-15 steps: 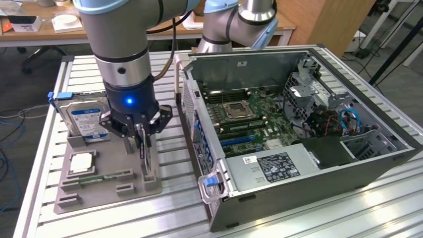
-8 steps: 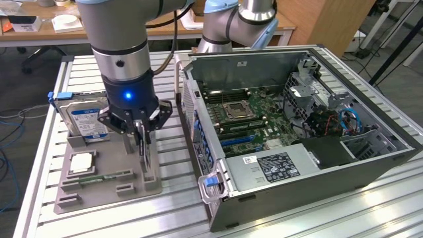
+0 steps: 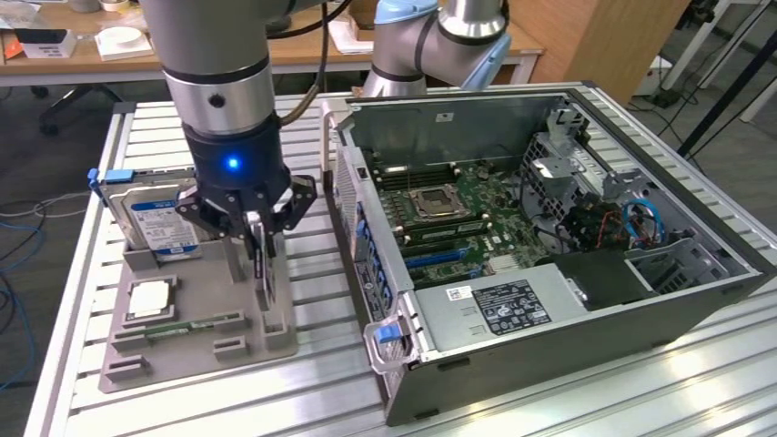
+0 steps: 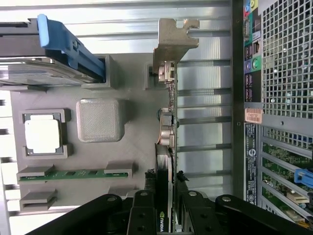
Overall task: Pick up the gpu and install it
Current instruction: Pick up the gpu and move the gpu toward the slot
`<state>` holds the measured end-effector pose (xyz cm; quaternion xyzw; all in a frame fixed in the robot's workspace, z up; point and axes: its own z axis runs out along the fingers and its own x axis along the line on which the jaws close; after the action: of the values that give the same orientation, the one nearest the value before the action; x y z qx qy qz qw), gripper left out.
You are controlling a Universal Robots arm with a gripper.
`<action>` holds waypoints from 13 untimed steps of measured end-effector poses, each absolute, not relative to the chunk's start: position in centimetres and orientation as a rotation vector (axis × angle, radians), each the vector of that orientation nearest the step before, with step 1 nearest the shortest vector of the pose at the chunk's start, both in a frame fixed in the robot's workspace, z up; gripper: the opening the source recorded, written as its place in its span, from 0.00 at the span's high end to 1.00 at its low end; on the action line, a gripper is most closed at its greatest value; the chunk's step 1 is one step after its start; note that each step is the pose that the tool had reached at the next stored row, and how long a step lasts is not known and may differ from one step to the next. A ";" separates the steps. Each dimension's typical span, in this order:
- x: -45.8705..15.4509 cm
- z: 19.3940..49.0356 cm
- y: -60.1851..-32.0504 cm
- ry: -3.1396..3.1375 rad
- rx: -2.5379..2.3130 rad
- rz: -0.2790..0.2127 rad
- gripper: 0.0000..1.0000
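Grey tray (image 3: pixel 195 341) holds a hard drive (image 3: pixel 158 223) upright in its slot, a CPU (image 3: pixel 148 299) flat in a recess and a RAM stick (image 3: pixel 182 325) lying in its clips. The PC case (image 3: pixel 583 319) at the exterior view's right lies open, motherboard (image 3: pixel 461 218) inside. My gripper (image 3: pixel 257 232) is clamped on the gpu (image 3: pixel 262 273) over the tray (one finger on each face). The card stands on edge, long axis parallel to the case's ported face, silver bracket (image 4: pixel 172 41) toward the hard drive end.

Grey tray (image 3: pixel 231 341) holds a blue-labelled silver hard drive (image 3: pixel 158 223) and a green RAM stick (image 4: pixel 73 174); my gripper holds a black-shrouded gpu (image 4: pixel 164 181).
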<state>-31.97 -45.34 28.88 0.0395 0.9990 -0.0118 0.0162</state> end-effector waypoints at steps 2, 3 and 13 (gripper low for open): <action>-32.0 29.1 -45.3 3.107 0.123 -0.037 0.74; -32.0 29.2 -45.3 3.107 0.123 -0.037 0.74; -32.0 30.5 -45.3 3.107 0.123 -0.037 0.74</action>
<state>-31.96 -45.34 30.48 0.0395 0.9990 -0.0118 0.0162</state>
